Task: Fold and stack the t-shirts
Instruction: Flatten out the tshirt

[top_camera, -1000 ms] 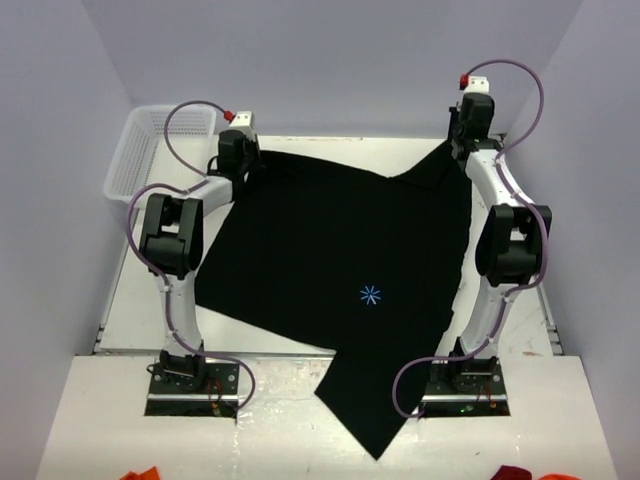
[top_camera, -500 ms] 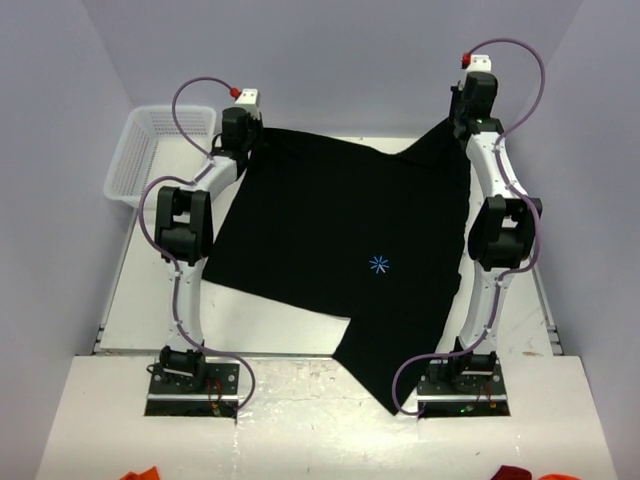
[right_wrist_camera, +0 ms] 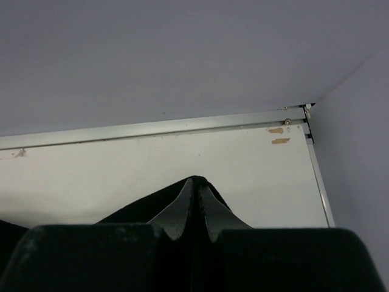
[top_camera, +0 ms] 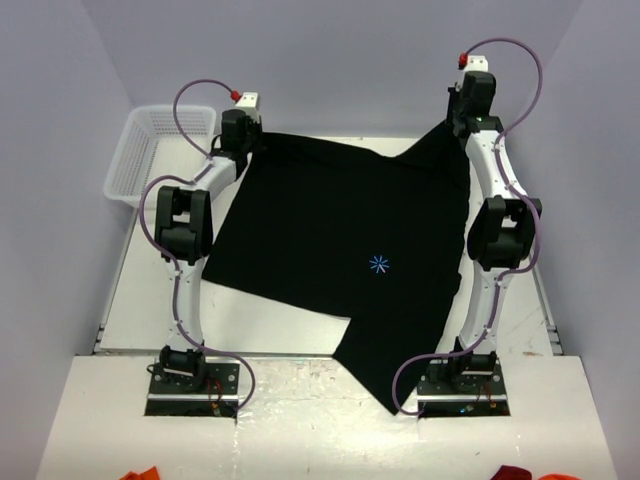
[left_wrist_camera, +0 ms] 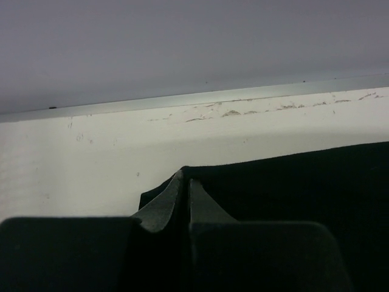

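I had both arms reached out to the far side of the white tabletop [top_camera: 135,300]. The left gripper [left_wrist_camera: 184,181] was pressed together on the far left corner of the black short-sleeved cloth t-shirt [top_camera: 340,240]. The right gripper [right_wrist_camera: 194,184] was likewise pinched on its far right corner. Each wrist camera showed a fold of black cloth caught between the fingers.

From both pincers the shirt ran back toward the arm bases, spread mostly flat over the table, its held edge stretched left to right between them. It lay skewed: one near corner spilled over the table's near edge beside the right arm's base, so that arm was closer to the trailing end.

The white plastic mesh basket [top_camera: 150,145] sat left of the left gripper, apart from the cloth. I judged the next move would hinge on drawing that held edge evenly.
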### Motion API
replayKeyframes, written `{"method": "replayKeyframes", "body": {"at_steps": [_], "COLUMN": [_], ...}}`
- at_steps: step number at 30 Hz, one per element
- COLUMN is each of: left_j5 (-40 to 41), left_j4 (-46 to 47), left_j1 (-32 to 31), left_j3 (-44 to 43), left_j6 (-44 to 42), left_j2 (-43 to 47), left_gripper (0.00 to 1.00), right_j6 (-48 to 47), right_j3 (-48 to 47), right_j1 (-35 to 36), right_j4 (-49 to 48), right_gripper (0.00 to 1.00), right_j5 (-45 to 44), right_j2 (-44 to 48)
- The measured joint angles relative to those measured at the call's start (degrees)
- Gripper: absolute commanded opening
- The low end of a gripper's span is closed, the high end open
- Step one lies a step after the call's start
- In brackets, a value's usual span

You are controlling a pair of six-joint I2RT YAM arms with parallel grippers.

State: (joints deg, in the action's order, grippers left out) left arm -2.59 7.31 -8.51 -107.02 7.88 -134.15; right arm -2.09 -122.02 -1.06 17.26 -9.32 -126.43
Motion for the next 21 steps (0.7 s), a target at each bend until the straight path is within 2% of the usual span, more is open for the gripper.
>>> {"method": "replayKeyframes", "body": {"at_steps": [4,8,13,19,21], "left_j5": [-0.44,-0.76,-0.74,-2.67,-3.45], "left_j4": [-2.78,-7.28,-9.60,-7.78,-6.67], "left_j1": [0.00,-0.02,-0.87,-3.74,-4.22], "left_j3": [-0.04,-0.24,2.19,3.23,3.17], "left_j6": [0.04,0.00,-0.15,0.09,0.11], "left_j2": [1.33,6.99,24.63,49.83,55.47], "left_gripper": [0.00,0.00,0.00,0.00,0.00], "right_j6": [-0.13,-1.64,-4.17,-6.86,-7.26], "right_j3": [-4.90,-13.18,-11.30,-10.40,-11.45], "right_j1": [2.14,6.47,13.42,20.39,21.53], "right_j4": [3.63,7.19,9.05,8.66,8.68], "right_gripper": [0.00,0.00,0.00,0.00,0.00], "right_j5": [-0.13,-0.31,-0.59,-1.66,-1.86], "right_j2": [0.44,2.99,19.28,42.71,47.54]}}
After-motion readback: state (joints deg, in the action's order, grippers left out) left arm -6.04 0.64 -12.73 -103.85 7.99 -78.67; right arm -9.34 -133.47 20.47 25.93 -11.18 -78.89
